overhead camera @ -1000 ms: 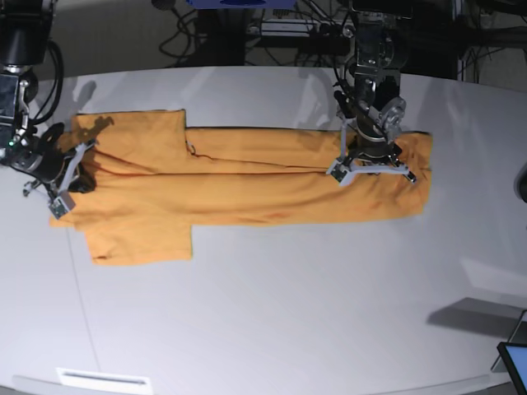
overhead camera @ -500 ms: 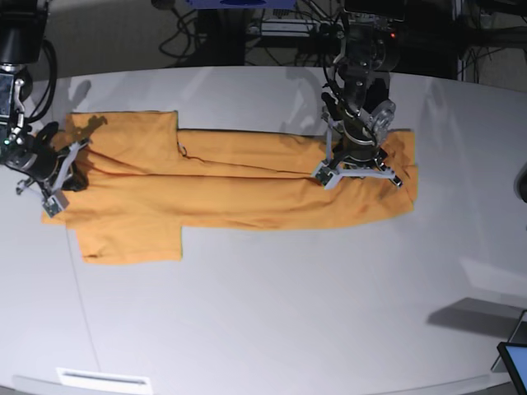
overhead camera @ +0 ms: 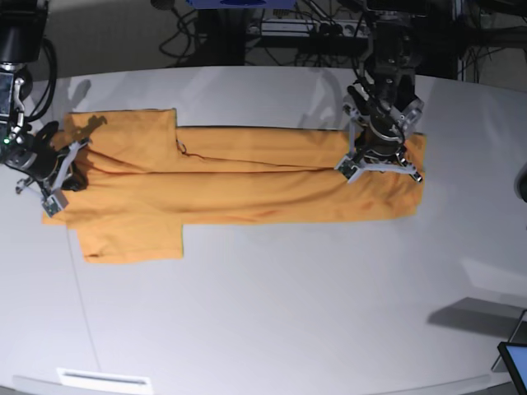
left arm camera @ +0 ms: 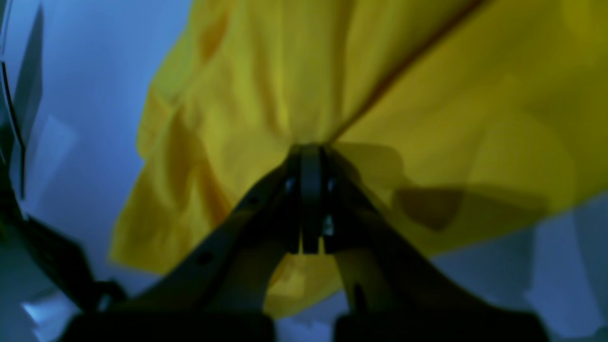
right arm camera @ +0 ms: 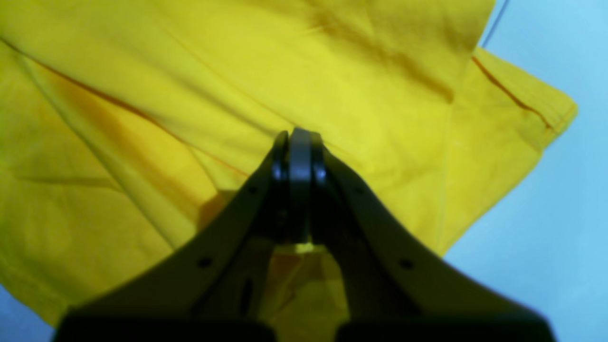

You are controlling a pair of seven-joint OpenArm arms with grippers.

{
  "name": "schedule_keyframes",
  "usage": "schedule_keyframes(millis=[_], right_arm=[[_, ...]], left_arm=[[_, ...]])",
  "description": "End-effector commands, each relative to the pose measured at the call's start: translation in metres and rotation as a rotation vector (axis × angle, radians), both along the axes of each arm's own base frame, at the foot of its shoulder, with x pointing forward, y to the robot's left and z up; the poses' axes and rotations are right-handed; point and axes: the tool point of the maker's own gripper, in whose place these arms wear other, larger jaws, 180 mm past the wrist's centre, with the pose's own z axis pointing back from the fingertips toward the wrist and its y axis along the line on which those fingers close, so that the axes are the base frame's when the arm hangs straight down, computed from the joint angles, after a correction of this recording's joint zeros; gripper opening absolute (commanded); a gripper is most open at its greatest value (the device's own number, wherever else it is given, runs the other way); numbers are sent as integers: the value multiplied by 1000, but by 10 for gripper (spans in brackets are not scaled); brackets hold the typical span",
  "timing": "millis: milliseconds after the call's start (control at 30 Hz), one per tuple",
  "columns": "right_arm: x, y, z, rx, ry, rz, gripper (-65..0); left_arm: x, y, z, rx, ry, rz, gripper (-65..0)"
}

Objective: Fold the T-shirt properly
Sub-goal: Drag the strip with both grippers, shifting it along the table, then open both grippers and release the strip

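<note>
The orange-yellow T-shirt [overhead camera: 230,193] lies stretched lengthwise across the white table [overhead camera: 288,313], folded along its length, one sleeve pointing back and the other toward the front at the left end. At the hem end on the right of the base view, my left gripper [overhead camera: 379,164] is shut on the cloth. In the left wrist view the fabric [left arm camera: 427,95] bunches into the closed tips of the left gripper [left arm camera: 311,149]. My right gripper [overhead camera: 59,181] is shut on the shoulder end at the left. The right wrist view shows the right gripper [right arm camera: 295,135] pinching a fold of the shirt [right arm camera: 142,95].
A tablet corner [overhead camera: 515,362] shows at the front right and a white label [overhead camera: 103,378] lies near the front edge. Cables and dark equipment [overhead camera: 288,29] crowd the space behind the table. Bare tabletop spreads in front of the shirt.
The left gripper swung left with the hem end, then back right and slightly away. The right gripper shifted a little left. The shirt now lies straighter and tauter.
</note>
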Motion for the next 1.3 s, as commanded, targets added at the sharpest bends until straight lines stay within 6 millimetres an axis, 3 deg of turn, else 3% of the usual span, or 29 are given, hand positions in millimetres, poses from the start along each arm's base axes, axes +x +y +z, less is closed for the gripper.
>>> schedule_keyframes(millis=[0, 300, 567, 733, 867, 1267], right_arm=[[-52, -42, -36, -232, 258, -6, -650], [-52, -41, -36, -232, 258, -4, -650], [-52, -41, -35, -235, 259, -3, -650], [-53, -42, -35, -236, 261, -5, -650], [-52, -43, -34, -238, 259, -6, -650], [-34, -19, -2, -261, 141, 51, -649]], left_arm=[[2, 19, 9, 60, -15, 23, -650], [5, 75, 29, 156, -40, 83, -650], [6, 113, 53, 94, -96, 169, -650], [6, 114, 82, 63, -155, 195, -650], [10, 98, 103, -12, -198, 188, -650], [18, 84, 102, -85, -212, 190, -650]])
